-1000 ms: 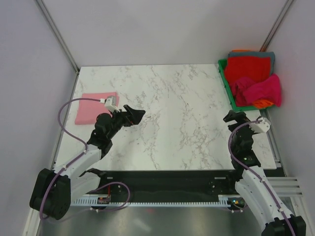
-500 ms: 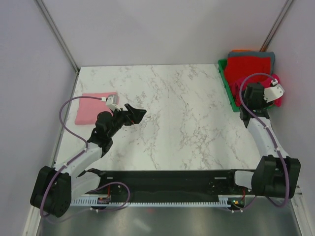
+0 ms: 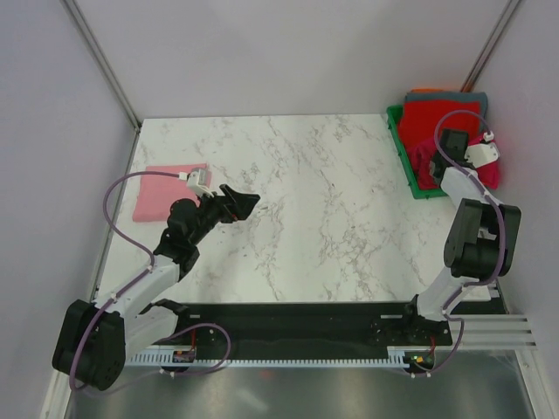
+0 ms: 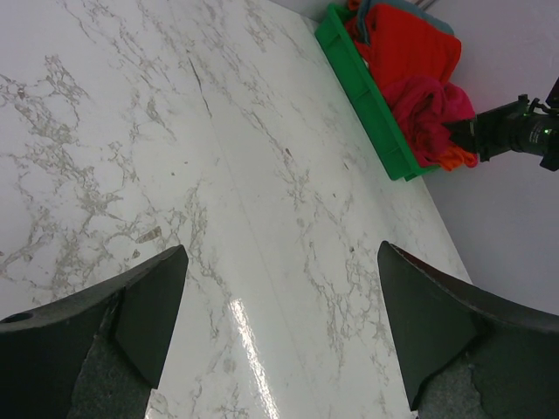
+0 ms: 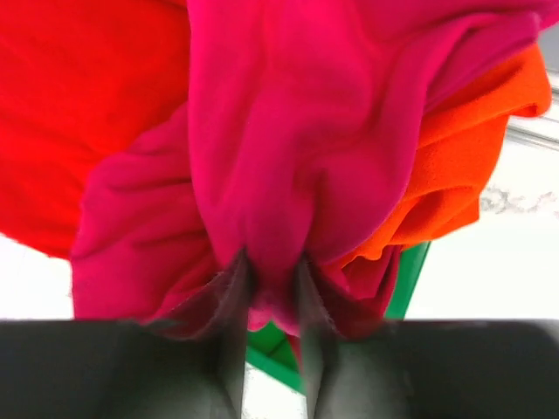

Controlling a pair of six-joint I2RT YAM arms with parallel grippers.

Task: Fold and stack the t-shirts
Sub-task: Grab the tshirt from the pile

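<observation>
In the right wrist view my right gripper (image 5: 272, 271) is shut on a fold of the magenta t-shirt (image 5: 288, 131), and the cloth bulges out between the two fingers. That shirt lies on a heap in the green bin (image 3: 403, 153), with a red t-shirt (image 5: 87, 105) on its left and an orange one (image 5: 463, 148) on its right. From above, the right gripper (image 3: 439, 154) reaches into the bin at the back right. A light pink t-shirt folded into a rectangle (image 3: 166, 190) lies at the table's left. My left gripper (image 3: 243, 199) hovers open beside it, over bare marble, holding nothing.
The green bin (image 4: 358, 83) stands against the right wall, with the red t-shirt (image 4: 406, 48) and a grey one under it draped over its far end. White marble tabletop (image 3: 306, 201) spans the space between the two arms. Grey walls close off the sides and back.
The right arm swung from the table's near right edge up into the bin, and its jaws came together on the magenta cloth. The left arm has stayed put, open.
</observation>
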